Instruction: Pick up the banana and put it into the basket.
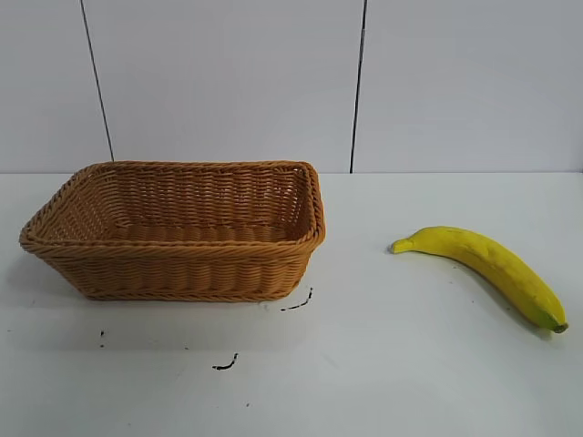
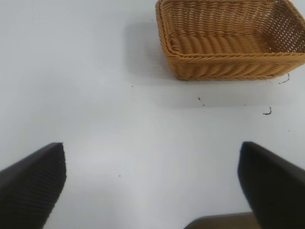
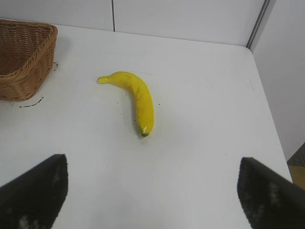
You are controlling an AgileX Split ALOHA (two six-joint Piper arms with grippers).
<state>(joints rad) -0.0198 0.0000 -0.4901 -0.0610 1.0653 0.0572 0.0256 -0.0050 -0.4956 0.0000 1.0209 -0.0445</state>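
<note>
The yellow banana (image 1: 487, 265) lies on the white table at the right, its greenish dark tip toward the front right. It also shows in the right wrist view (image 3: 136, 98). The tan wicker basket (image 1: 182, 273) stands at the left, empty, and shows in the left wrist view (image 2: 228, 67) and partly in the right wrist view (image 3: 21, 71). My right gripper (image 3: 152, 186) is open and empty, above the table short of the banana. My left gripper (image 2: 152, 186) is open and empty, well back from the basket. Neither gripper shows in the exterior view.
Small dark marks (image 1: 298, 302) are on the table in front of the basket. A white panelled wall (image 1: 291, 82) runs behind the table. In the right wrist view the table's edge (image 3: 271, 119) runs beyond the banana.
</note>
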